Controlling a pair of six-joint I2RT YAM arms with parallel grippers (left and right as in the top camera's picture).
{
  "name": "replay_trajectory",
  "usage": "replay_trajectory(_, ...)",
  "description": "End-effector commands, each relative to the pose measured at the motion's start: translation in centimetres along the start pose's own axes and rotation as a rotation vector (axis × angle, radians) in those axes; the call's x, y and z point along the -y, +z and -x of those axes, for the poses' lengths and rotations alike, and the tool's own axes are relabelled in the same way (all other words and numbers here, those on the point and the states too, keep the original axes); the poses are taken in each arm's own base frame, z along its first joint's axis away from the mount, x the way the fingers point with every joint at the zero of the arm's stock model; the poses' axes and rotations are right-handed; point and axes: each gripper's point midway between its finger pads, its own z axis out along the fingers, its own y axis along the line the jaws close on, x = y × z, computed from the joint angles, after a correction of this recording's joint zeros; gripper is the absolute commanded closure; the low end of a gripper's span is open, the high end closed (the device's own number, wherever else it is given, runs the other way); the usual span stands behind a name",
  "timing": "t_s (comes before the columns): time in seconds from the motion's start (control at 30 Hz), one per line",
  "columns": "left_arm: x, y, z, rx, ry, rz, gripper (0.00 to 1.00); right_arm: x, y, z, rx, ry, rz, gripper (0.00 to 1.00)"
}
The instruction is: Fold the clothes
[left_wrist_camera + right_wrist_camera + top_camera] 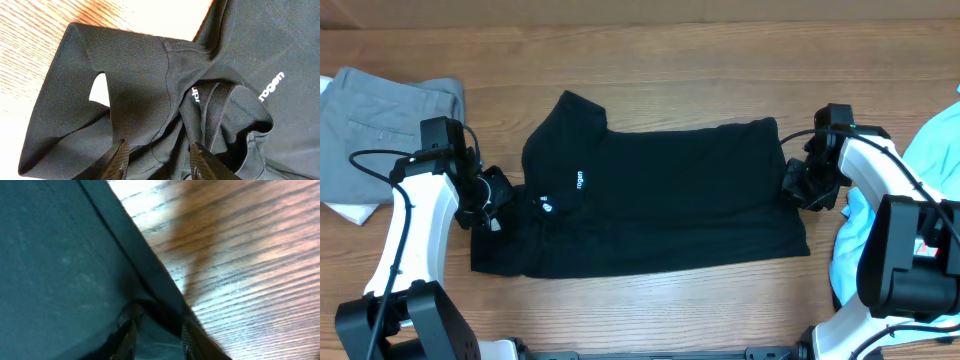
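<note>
**Black shirt lies flat, folding hardly begun**

Black shirt (150, 85) fills the left wrist view. The left fingers (119, 159) sit at the bottom of that frame. They are apart, with bunched cloth near the collar between them. The cloth has a fine ribbed weave. A sleeve loops up at the left, and a bit of desk (30, 30) shows through the gap. Small white letters sit at the right.

In the right wrist view, the right fingers (127, 339) are at the shirt's straight edge, low in the frame. This view is blurry, so I cannot tell if they pinch the cloth or only stand over it.

From above, the shirt is spread wide across the middle of the wooden desk. Its collar is at the left and its bottom edge is at the right. One arm is at each end. I think no real fold is made yet, so almost all the work is left.

Farther off, grey trousers (390, 115) lie folded at the upper left. A light blue T-shirt (935, 140) waits in a soft heap at the right edge.
</note>
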Motion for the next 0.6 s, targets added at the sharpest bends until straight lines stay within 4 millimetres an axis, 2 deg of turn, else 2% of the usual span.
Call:
replay_trajectory(0.0,0.3,-0.1,-0.2,-0.002,0.031,-0.014,0.57,0.5,0.2,-0.3,0.000,0.012,-0.021,0.68)
replay_trajectory(0.1,0.3,-0.1,-0.2,-0.002,0.032,-0.014,0.57,0.6,0.6,-0.5,0.000,0.011,-0.021,0.71)
replay_trajectory(0.17,0.3,-0.1,-0.1,-0.001,0.032,-0.014,0.56,0.8,1.0,-0.9,-0.010,0.012,-0.024,0.92)
replay_trajectory(0.2,0.3,-0.1,-0.1,0.000,0.033,-0.014,0.57,0.8,1.1,-1.0,-0.013,0.013,-0.025,0.96)
replay_trajectory(0.37,0.3,-0.1,-0.1,0.001,0.034,-0.015,0.57,0.7,1.1,-0.6,0.005,0.016,-0.019,0.96)
replay_trajectory(0.57,0.2,-0.1,0.0,0.004,0.034,-0.008,0.57,0.0,0.2,1.3,0.067,0.013,0.001,0.96)
